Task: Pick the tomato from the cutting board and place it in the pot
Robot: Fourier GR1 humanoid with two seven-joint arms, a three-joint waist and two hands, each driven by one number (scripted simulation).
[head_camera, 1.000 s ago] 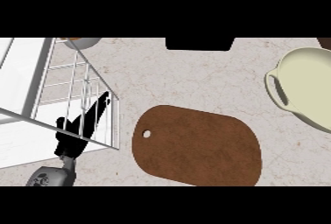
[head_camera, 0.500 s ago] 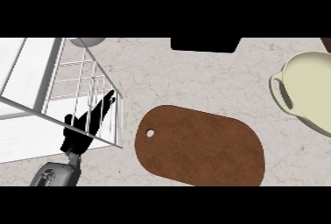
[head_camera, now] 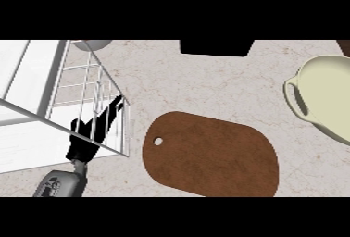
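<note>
On the pale marbled surface, a brown cutting board lies in the lower middle of the head view, an oval slab with a small round hole near its left end. Its top is bare; the tomato shows nowhere in the view, so its place cannot be told. At the right edge sits the cream-coloured pot, cut off by the frame, with one loop handle turned toward the board; pot and board lie apart, with open surface between them. To the left stands a white wire rack, its thin bars rising over a white tray-like base. The left hand comes in from the lower left on a grey forearm, its black fingers straight and stretched up and to the right, lying behind the rack's bars; it is open and holds nothing. It sits just left of the board without touching it. A dark rectangular object shows at the top edge, and a grey rounded thing sits at the top left. The right hand is out of sight.
</note>
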